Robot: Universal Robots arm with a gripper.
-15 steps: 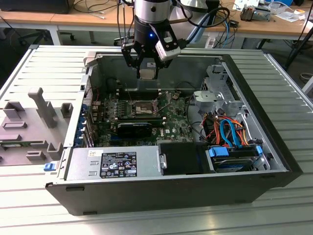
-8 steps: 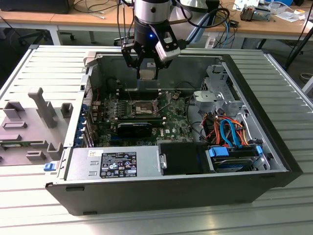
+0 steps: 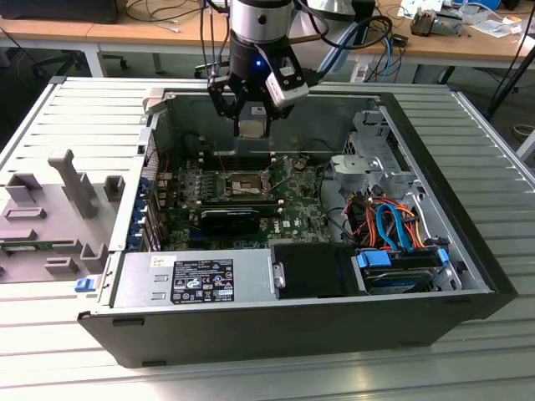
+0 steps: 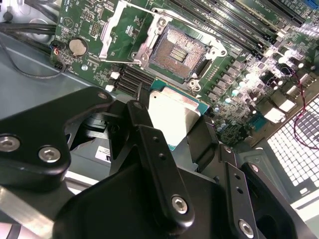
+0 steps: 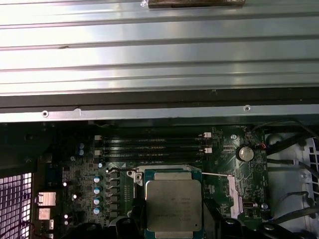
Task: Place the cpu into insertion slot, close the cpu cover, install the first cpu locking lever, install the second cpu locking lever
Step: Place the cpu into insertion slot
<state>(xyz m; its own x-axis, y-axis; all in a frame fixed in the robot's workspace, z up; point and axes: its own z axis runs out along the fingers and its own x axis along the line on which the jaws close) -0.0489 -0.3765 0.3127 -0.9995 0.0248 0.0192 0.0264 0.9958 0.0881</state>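
My gripper (image 3: 252, 124) hangs over the back of the open computer case, shut on the cpu (image 4: 174, 112), a flat square chip with a silvery top. The black fingers (image 4: 139, 117) press on two opposite edges of it. In the first wrist view the cpu (image 5: 173, 204) is held above the motherboard, covering the socket area. The insertion slot (image 4: 178, 52) lies bare below and apart from the chip, its dark pin field showing. In the exterior view the insertion slot (image 3: 243, 184) sits in front of the gripper. The cpu cover (image 4: 112, 29) is flipped open beside the slot, and thin wire levers (image 4: 119, 61) stand loose.
Long memory slots (image 5: 152, 144) run beside the socket. A coin battery (image 4: 77, 46) sits on the board. The power supply (image 3: 192, 280) fills the case front, a drive cage (image 3: 376, 159) and coloured cables (image 3: 393, 225) fill the exterior view's right. A grey fixture (image 3: 67, 192) stands outside the case.
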